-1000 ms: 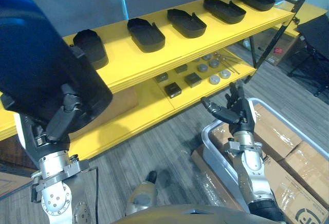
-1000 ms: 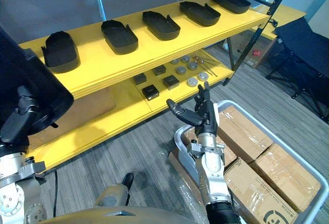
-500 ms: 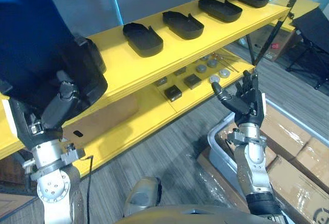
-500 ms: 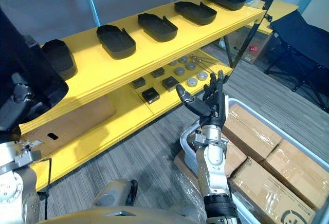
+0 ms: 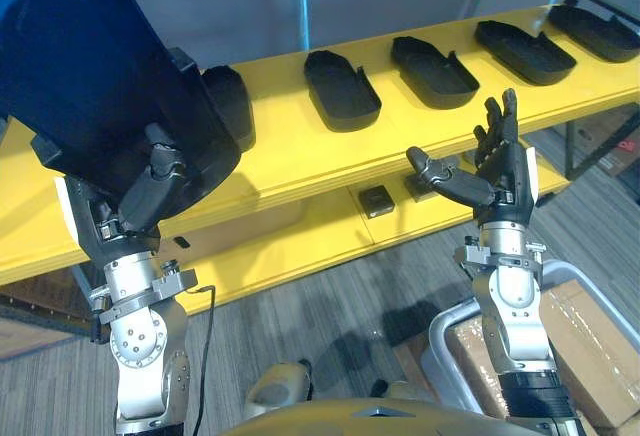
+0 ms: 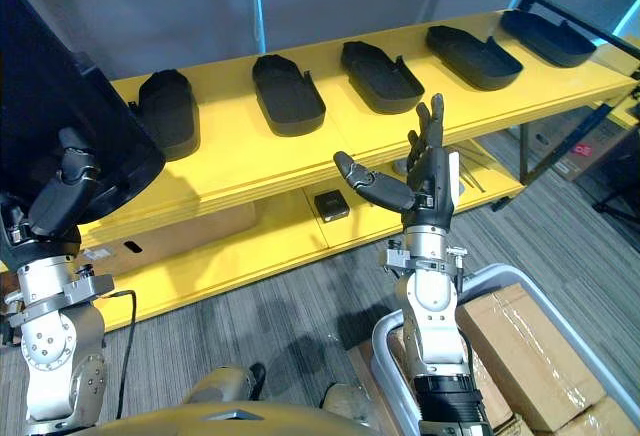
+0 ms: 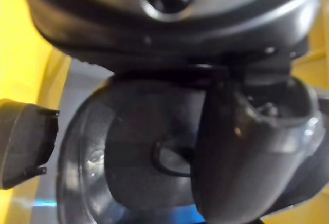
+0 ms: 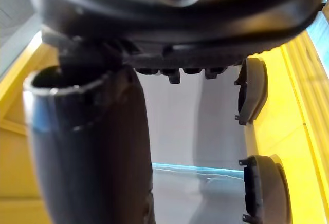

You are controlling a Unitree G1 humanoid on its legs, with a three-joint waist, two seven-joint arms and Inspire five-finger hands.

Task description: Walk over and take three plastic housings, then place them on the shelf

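My left hand [image 5: 150, 184] is shut on a large dark plastic housing [image 5: 90, 86], held up at the left in front of the yellow shelf [image 5: 300, 156]. In the left wrist view its thumb [image 7: 241, 147] curls over the housing's dark wall [image 7: 139, 147]. Several black housings lie in a row on the top shelf board, among them one [image 5: 342, 88] at the middle and one [image 5: 433, 58] to its right. My right hand [image 5: 497, 171] is raised in front of the shelf edge, open and holding nothing, with the thumb [image 8: 92, 147] spread from the straight fingers.
The lower yellow board carries a small black box [image 5: 377, 200] and other small parts behind my right hand. A grey bin [image 5: 455, 326] with cardboard boxes [image 5: 580, 326] stands on the floor at the lower right. Grey floor [image 5: 300, 326] lies before the shelf.
The camera has swung, so the shelf now runs more squarely across the view. My right hand has risen from by the bin to shelf-edge height. The left hand keeps its housing.
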